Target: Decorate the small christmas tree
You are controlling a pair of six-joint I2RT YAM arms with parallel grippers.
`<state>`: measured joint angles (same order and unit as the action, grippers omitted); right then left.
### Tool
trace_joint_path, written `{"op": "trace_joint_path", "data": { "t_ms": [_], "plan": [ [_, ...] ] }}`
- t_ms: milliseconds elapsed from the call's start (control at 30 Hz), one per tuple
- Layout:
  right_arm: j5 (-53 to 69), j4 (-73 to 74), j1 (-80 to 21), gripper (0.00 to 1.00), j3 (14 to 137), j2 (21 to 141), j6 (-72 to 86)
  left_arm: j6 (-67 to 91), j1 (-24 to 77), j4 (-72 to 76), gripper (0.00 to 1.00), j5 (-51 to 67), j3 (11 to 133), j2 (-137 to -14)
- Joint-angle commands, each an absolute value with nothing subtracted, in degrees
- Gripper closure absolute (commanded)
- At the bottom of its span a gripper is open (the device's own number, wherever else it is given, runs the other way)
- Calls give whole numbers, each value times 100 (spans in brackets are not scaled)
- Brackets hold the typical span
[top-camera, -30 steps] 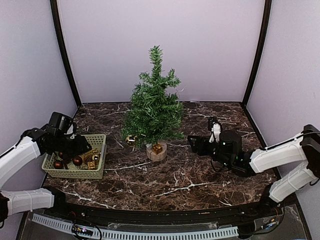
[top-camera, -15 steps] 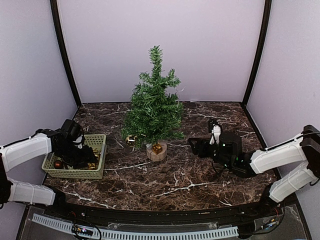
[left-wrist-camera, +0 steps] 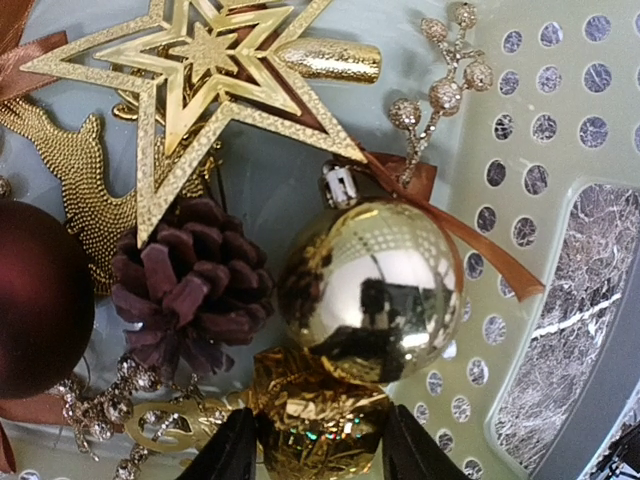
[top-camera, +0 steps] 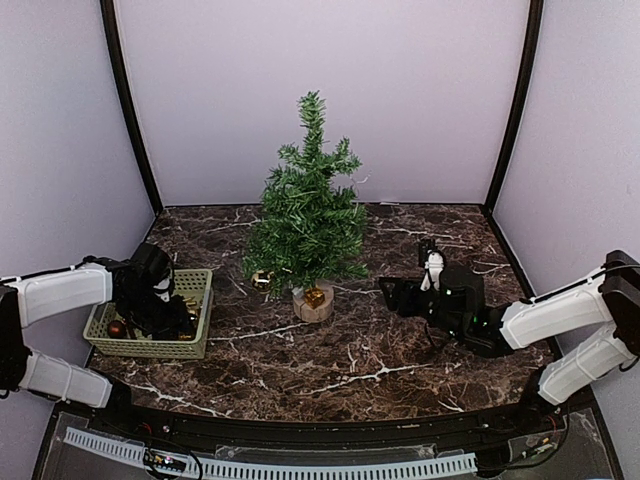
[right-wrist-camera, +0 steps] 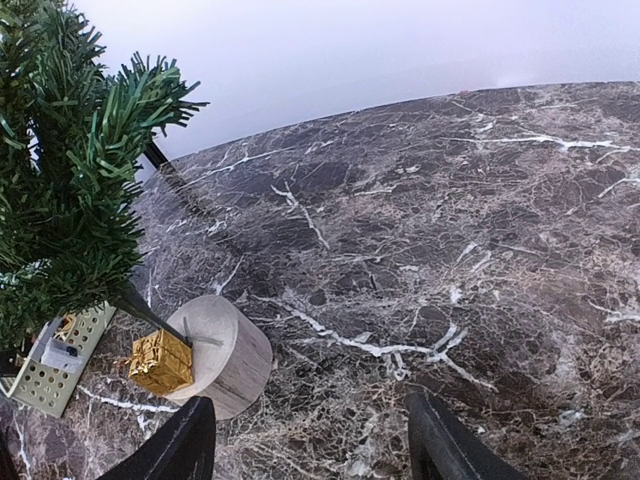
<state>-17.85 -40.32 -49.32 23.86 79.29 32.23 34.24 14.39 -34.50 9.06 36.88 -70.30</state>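
The small christmas tree point(top-camera: 308, 215) stands mid-table on its pale wooden stump point(top-camera: 312, 308), with a gold gift box point(top-camera: 315, 297) at its foot; tree point(right-wrist-camera: 60, 180), stump point(right-wrist-camera: 225, 350) and box point(right-wrist-camera: 160, 362) also show in the right wrist view. My left gripper point(top-camera: 165, 318) is down inside the green basket point(top-camera: 198, 345). In the left wrist view it point(left-wrist-camera: 318, 455) is closing around a crumpled gold foil ornament point(left-wrist-camera: 315, 425). My right gripper point(top-camera: 392, 292) hovers open and empty right of the stump point(right-wrist-camera: 310, 450).
In the basket point(left-wrist-camera: 540, 150) lie a shiny gold ball point(left-wrist-camera: 368, 290), a dark pinecone point(left-wrist-camera: 190, 285), a gold star point(left-wrist-camera: 200, 75), a gold reindeer point(left-wrist-camera: 80, 185) and a dark red ball point(left-wrist-camera: 35, 295). A small gold ornament point(top-camera: 262, 279) hangs low on the tree's left.
My left gripper has moved right and down into the basket, now among the ornaments. The right arm has barely shifted.
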Motion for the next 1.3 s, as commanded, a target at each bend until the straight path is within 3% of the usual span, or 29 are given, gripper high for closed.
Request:
{"op": "trace_joint_path", "data": {
  "t_ms": [0,233,533,933,1267],
  "plan": [
    [-1864,-4341,-4896,33,2312,7949,3239,3328,1415,-3579,57,814,3714,-7117],
    [-1898,-4327,-4895,33,2285,7885,3212,3283,1415,-3725,64,699,3846,-7032],
    [-1979,-3729,-4896,33,2484,7108,3065,3215,1415,-4176,63,149,4527,-5486],
    [-1067,-3101,-4904,32,2806,5446,2831,2571,1415,-2779,62,2367,4550,-4481],
    [-997,-3033,-5128,32,2832,5541,2869,2611,1415,-3307,62,1327,4533,-4314]
  ]
}}
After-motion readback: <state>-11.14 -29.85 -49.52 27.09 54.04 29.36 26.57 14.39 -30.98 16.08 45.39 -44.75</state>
